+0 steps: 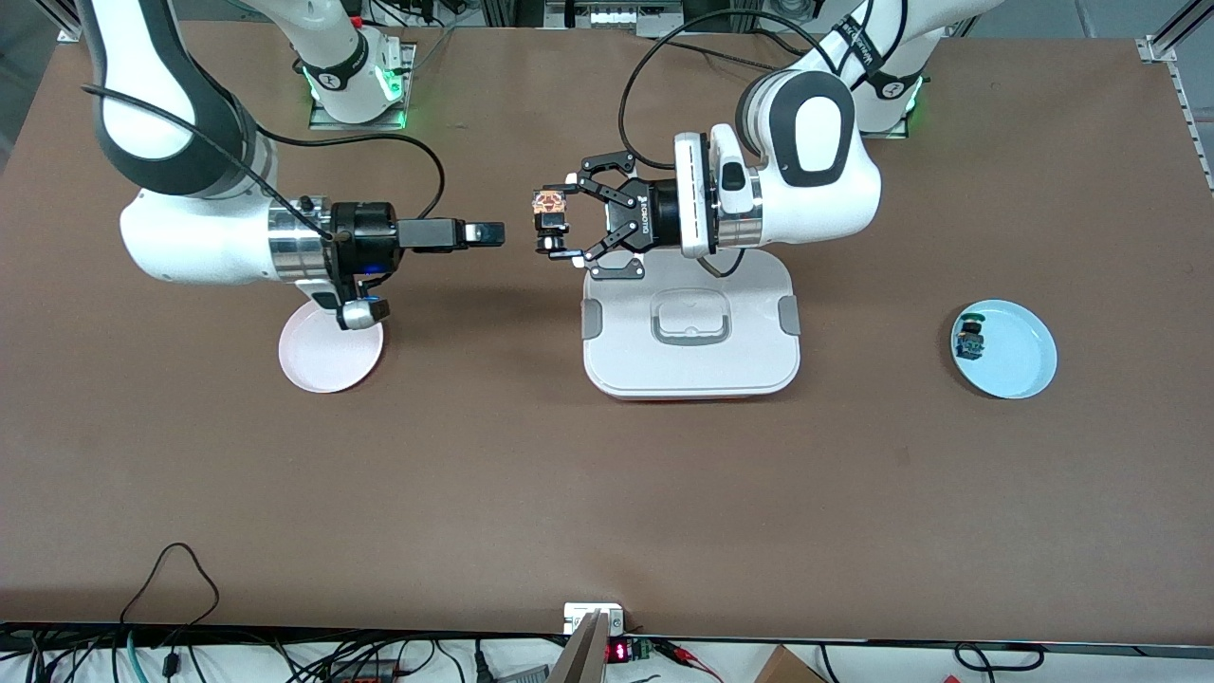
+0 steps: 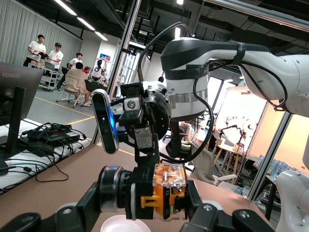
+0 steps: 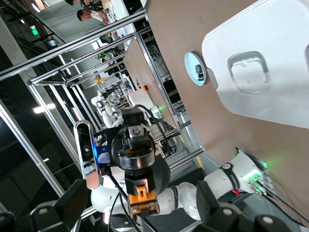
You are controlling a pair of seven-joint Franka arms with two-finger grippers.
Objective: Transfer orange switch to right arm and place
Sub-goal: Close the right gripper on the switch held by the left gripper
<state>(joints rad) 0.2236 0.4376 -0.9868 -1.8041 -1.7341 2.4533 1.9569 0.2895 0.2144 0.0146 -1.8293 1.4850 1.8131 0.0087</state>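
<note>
The orange switch (image 1: 549,216) hangs in the air, with my left gripper (image 1: 560,220) shut on it between its black claw fingers, above the table beside the white lid. In the left wrist view the switch (image 2: 163,189) lies sideways in the left gripper (image 2: 154,194), showing its black body and orange housing. My right gripper (image 1: 486,233) points at the switch from the right arm's end and stands open, its tips a short gap away. In the right wrist view the switch (image 3: 143,192) shows straight ahead between the spread fingers of the right gripper (image 3: 142,209).
A white lid with a handle (image 1: 616,365) lies on the table under the left wrist. A pink plate (image 1: 318,365) sits below the right arm. Toward the left arm's end, a light blue plate (image 1: 1020,356) holds a green-capped switch (image 1: 969,340).
</note>
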